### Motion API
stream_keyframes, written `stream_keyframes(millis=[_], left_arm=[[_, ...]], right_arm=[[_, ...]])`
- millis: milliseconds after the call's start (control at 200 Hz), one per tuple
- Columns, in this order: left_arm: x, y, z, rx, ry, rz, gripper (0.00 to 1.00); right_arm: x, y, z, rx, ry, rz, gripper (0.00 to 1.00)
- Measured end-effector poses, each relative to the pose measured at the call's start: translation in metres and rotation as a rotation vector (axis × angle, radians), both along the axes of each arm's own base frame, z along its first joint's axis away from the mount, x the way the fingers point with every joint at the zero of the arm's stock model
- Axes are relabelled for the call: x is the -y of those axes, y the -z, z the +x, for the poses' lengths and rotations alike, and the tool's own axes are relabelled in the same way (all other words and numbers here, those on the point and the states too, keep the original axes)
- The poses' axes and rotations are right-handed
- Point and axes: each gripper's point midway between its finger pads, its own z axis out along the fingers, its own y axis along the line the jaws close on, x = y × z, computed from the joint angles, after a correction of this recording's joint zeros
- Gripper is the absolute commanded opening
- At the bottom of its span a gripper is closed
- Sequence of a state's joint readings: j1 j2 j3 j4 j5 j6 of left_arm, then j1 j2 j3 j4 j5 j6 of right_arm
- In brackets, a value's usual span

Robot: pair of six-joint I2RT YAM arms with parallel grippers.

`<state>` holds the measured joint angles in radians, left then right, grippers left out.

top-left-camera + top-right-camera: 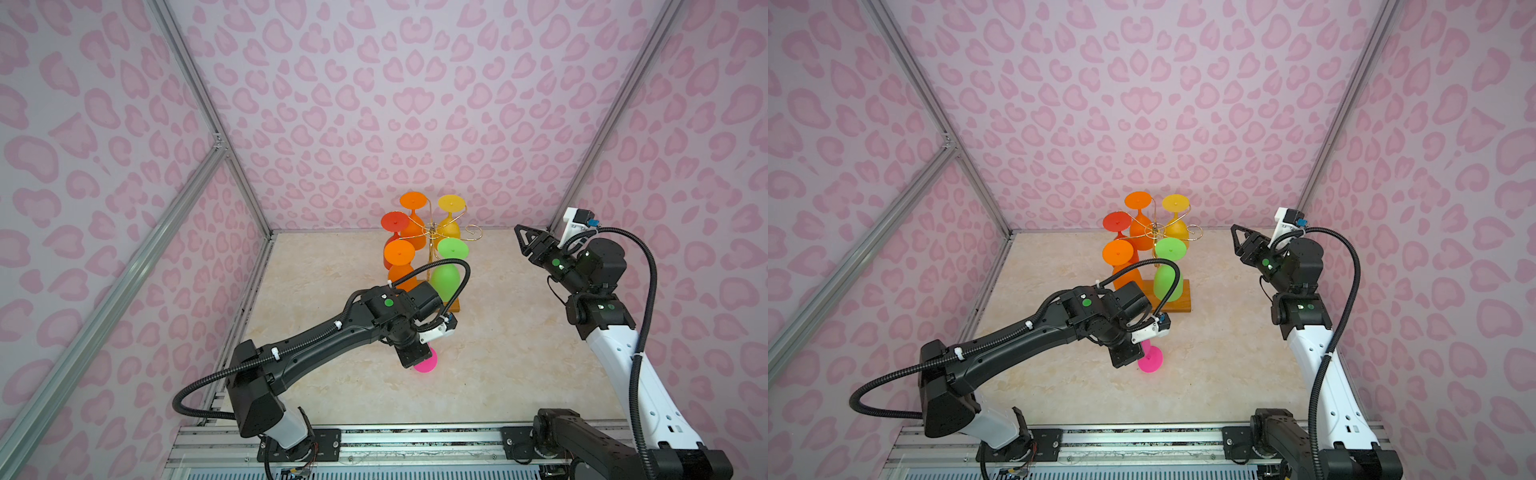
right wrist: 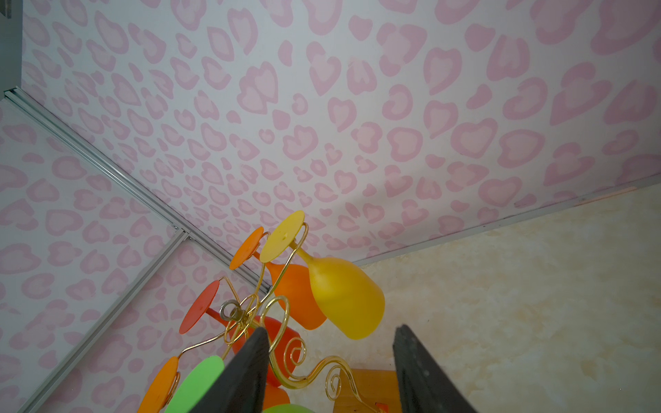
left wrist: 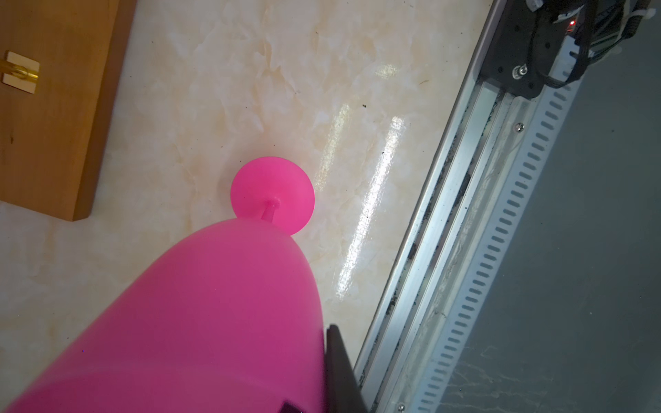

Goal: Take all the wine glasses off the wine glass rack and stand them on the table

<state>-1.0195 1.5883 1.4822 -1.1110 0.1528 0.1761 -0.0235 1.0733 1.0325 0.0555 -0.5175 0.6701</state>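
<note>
The wine glass (image 3: 229, 314), off its hook, hangs just in front of the wine glass rack (image 1: 432, 232), round foot down near the marbled counter (image 1: 498, 353). It looks like frosted plastic: likely light, smooth and a little slippery. The left tool (image 1: 415, 356) pinches its bowl. The right tool (image 1: 524, 240), beside the rack, is spread and empty.

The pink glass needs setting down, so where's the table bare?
Bare table stretches right of the wooden base and pink glass, up to the right wall and front rail. It is crowded at the back around the rack, where five glasses hang.
</note>
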Motion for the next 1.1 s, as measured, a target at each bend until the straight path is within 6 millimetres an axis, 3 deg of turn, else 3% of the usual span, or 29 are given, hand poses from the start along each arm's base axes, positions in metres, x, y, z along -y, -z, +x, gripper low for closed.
stream_keyframes(millis=[315, 545, 905, 1100], left_arm=[[0.004, 0.011, 0.016, 0.032, -0.022, 0.115, 0.02], [0.005, 0.021, 0.017, 0.015, -0.019, 0.184, 0.03], [0.005, 0.032, 0.018, 0.018, -0.023, 0.255, 0.17], [0.007, 0.027, 0.017, 0.025, -0.025, 0.261, 0.23]], right_arm=[[-0.001, 0.004, 0.003, -0.013, -0.004, 0.002, 0.56], [-0.001, 0.010, 0.007, -0.031, -0.006, 0.005, 0.56], [-0.001, 0.016, 0.009, -0.042, -0.007, 0.010, 0.55], [-0.002, 0.016, 0.009, -0.043, -0.013, 0.010, 0.56]])
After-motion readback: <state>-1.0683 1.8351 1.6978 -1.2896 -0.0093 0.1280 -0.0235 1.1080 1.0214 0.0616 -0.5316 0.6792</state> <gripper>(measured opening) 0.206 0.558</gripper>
